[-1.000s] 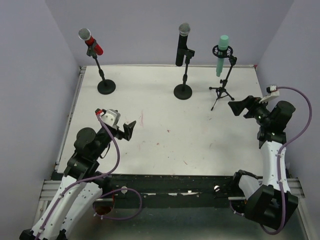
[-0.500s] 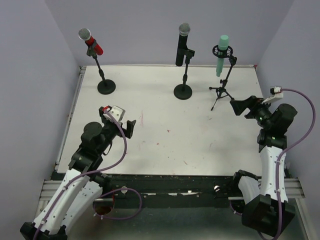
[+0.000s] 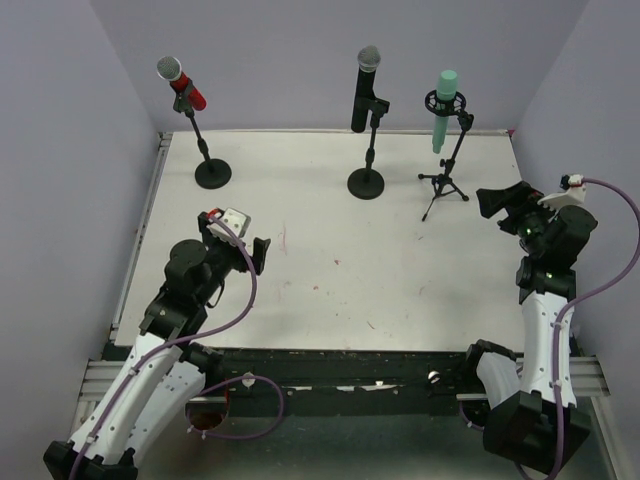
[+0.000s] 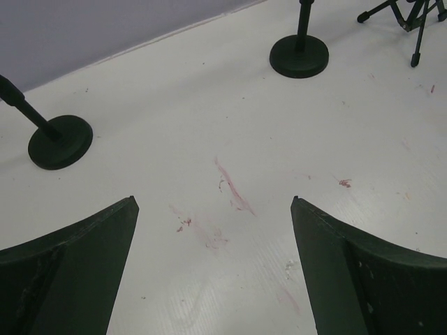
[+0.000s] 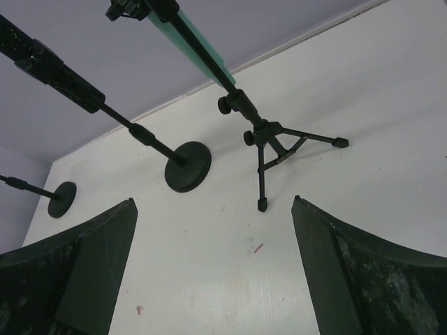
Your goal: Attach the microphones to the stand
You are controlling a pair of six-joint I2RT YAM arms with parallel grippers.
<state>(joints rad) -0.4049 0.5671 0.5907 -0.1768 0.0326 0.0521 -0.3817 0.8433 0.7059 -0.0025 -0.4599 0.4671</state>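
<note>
The red microphone (image 3: 181, 83) with grey mesh head sits clipped on the far-left round-base stand (image 3: 212, 172). The black microphone (image 3: 364, 90) sits on the middle round-base stand (image 3: 366, 183). The mint-green microphone (image 3: 443, 110) hangs in the shock mount of the tripod stand (image 3: 443, 184); its body also shows in the right wrist view (image 5: 202, 52). My left gripper (image 3: 258, 254) is open and empty over the near-left table. My right gripper (image 3: 497, 203) is open and empty, right of the tripod. In the left wrist view both stand bases (image 4: 60, 141) (image 4: 299, 56) lie far ahead.
The white table (image 3: 330, 270) has faint red marks near its middle. Lilac walls close it in at the back and both sides. The tripod legs (image 5: 265, 150) and the middle stand's base (image 5: 187, 166) lie ahead of the right gripper.
My right gripper has risen and drawn back to the right, away from the tripod. My left gripper has lowered slightly. The microphones have not moved.
</note>
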